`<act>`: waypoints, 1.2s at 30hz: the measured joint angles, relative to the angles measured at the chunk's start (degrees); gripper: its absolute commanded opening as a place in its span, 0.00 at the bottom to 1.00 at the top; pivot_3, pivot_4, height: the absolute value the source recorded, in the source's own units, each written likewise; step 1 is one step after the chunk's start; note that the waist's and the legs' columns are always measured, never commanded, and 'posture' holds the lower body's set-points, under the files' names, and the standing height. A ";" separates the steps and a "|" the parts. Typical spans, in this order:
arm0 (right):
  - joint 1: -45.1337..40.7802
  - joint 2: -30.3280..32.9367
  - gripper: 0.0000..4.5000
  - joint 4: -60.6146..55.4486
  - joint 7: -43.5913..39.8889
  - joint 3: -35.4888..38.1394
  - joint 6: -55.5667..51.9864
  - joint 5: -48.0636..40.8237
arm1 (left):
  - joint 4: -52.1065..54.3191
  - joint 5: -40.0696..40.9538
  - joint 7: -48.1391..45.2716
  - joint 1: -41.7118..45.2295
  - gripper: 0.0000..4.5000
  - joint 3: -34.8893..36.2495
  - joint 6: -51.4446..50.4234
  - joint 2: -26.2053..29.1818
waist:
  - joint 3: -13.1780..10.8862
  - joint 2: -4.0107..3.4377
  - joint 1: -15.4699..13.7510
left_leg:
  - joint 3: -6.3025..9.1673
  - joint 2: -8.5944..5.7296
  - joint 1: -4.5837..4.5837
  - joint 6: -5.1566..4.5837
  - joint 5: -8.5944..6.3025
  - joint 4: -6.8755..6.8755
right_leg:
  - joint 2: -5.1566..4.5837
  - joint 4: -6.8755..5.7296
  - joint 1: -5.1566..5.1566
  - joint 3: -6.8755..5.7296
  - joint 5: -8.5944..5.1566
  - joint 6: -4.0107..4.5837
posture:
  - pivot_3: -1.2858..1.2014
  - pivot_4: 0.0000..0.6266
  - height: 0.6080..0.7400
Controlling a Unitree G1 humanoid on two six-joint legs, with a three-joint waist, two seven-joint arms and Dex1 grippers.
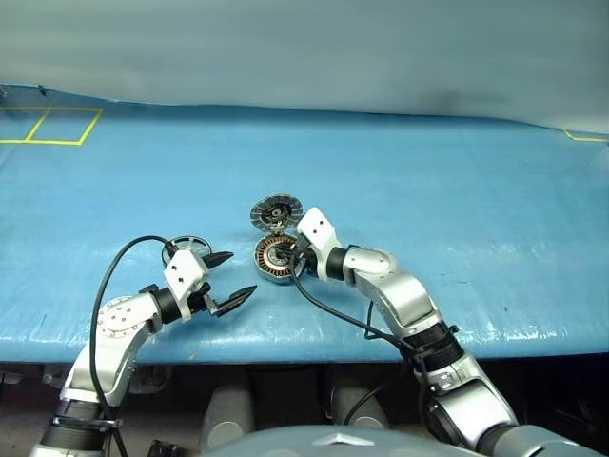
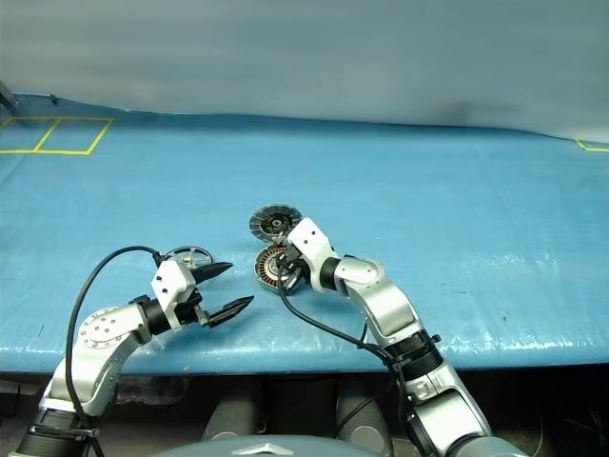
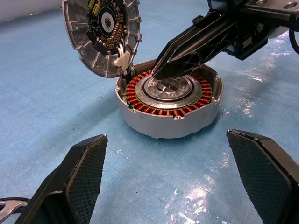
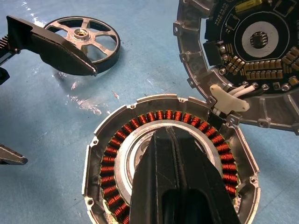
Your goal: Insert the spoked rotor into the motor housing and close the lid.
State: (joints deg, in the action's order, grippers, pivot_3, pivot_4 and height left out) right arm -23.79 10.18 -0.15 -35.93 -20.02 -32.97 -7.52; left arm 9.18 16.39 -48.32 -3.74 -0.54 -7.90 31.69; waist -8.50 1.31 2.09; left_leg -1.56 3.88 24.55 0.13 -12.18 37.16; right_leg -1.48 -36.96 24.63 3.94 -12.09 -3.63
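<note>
The tabletop (image 1: 428, 190) is seen covered in a glossy blue sheet, wrinkled and catching the light near the front edge. Yellow tape squares (image 1: 62, 126) are marked out at its far left corner, a yellow tape corner (image 1: 585, 136) at far right. A grey wall (image 1: 285, 48) is seen behind.

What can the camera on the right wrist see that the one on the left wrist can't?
Right wrist camera, not the left: the whole spoked rotor lying flat, with all five spokes, and a look straight down into the motor housing.
Left wrist camera, not the right: the housing's grey outer wall, and the right gripper seen from the side, shut, with its tips on the silver hub.
Both: the copper windings, the lid standing open at its hinge, and the blue table.
</note>
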 measured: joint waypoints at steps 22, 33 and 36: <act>0.22 -1.01 0.00 -0.11 -1.13 0.70 1.03 -0.72 | 0.00 1.63 0.70 -0.08 1.00 0.75 -0.26 -0.01 | 0.00 -0.02 0.03 | 0.00 0.01 -0.01 0.00 0.00 -0.01 | 0.00 -0.02 0.00 0.00 0.00 0.00 | 0.52 0.24 1.00; 5.35 3.14 0.00 -11.32 -3.08 0.91 -0.53 -5.19 | 4.37 2.65 3.33 2.17 1.00 5.90 -9.70 5.83 | -0.01 -0.03 0.00 | -0.02 0.01 -0.02 0.01 0.00 -0.01 | -0.01 0.01 0.00 0.01 -0.01 -0.01 | 0.52 0.24 1.00; 7.49 5.38 0.00 -14.01 -3.53 1.52 -1.05 -6.07 | 4.84 1.77 3.17 3.56 0.96 6.41 -13.68 10.63 | -0.02 -0.03 0.00 | -0.01 0.03 -0.03 0.01 0.00 -0.04 | 0.01 0.00 0.02 -0.01 -0.01 0.00 | 0.52 0.24 1.00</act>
State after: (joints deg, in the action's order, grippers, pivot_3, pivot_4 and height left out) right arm -16.30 15.55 -14.16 -39.46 -18.50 -34.02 -13.59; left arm 14.02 18.16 -45.15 -0.17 5.87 -21.57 42.32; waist -8.52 1.28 2.09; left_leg -1.56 3.91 24.52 0.13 -12.18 37.12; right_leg -1.47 -36.95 24.65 3.93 -12.11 -3.63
